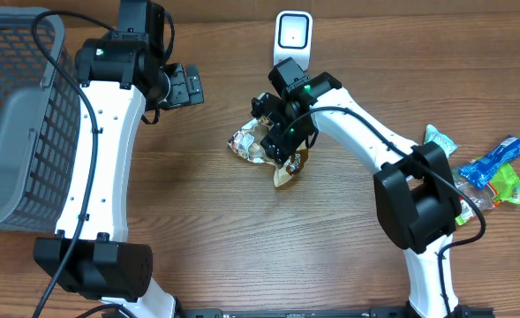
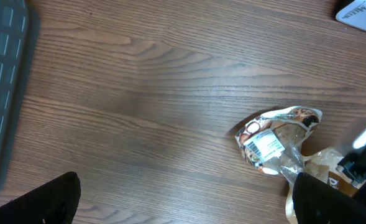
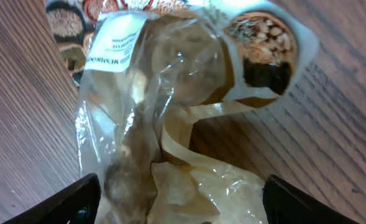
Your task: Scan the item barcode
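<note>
One food bag (image 2: 273, 143) lies slanted, far-left to near-right. Right end effector (image 3: 179, 202) is open around it; left end effector (image 1: 189, 86) wide open, empty.

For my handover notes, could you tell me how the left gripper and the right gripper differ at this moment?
The left gripper hangs over bare table; the right gripper sits over the clear snack bag. The left gripper has nothing between its fingers; the right gripper straddles the bag. Both are open.
</note>
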Controlling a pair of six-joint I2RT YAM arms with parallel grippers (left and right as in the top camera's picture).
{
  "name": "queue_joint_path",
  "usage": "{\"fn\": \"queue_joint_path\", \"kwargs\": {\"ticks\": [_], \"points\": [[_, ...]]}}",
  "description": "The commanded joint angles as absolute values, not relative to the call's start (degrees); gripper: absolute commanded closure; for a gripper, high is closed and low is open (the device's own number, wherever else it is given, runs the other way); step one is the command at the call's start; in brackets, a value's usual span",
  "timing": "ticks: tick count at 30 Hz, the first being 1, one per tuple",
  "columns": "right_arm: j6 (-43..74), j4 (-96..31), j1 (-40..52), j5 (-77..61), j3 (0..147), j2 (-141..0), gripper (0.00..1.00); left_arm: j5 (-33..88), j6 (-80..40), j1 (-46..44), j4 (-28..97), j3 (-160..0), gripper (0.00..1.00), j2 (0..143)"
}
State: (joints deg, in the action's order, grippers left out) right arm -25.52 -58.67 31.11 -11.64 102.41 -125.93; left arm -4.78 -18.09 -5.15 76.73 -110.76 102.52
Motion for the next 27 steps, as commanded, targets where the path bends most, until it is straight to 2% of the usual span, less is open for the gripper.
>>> {"fn": "queue_joint_path", "kwargs": {"ticks": [1, 4, 6, 9, 11, 13, 14, 22, 27], "points": [[-27.51, -59.22, 30.76, -11.84, 101.95, -129.97, 0.16, -5.08, -18.24, -5.28, 76.64, -111.70, 0.00, 102.00], [-27.51, -59.75, 30.37, -11.84, 101.95, -131.09, 0.16, -5.08, -18.24, -5.28, 76.64, -111.70, 0.00, 102.00], [-27.51, -60.42, 29.67, -12.60, 101.95, -131.09, 0.12, -5.08, -18.24, -5.28, 76.64, -111.70, 0.00, 102.00], [-27.49, -60.82, 28.58, -14.37, 101.95, -131.22, 0.14, -5.08, -18.24, -5.26, 76.64, -111.70, 0.00, 102.00], [-27.44, -60.82, 27.88, -15.99, 101.95, -131.22, 0.28, -5.08, -18.24, -5.28, 76.64, -111.70, 0.00, 102.00], [-24.99, -60.99, 26.48, -18.90, 101.95, -131.22, 0.88, -5.08, -18.24, -5.28, 76.64, -111.70, 0.00, 102.00], [-23.77, -61.28, 25.98, -19.90, 101.97, -131.17, 0.96, -5.06, -18.24, -5.28, 76.64, -111.70, 0.00, 102.00], [-25.58, -66.24, 21.65, -39.48, 102.08, -128.77, 0.96, -5.08, -18.24, -5.28, 76.64, -111.70, 0.00, 102.00], [-25.58, -65.34, 21.08, -39.55, 102.13, -119.70, 0.96, -5.06, -18.24, -5.28, 76.64, -111.70, 0.00, 102.00]]}}
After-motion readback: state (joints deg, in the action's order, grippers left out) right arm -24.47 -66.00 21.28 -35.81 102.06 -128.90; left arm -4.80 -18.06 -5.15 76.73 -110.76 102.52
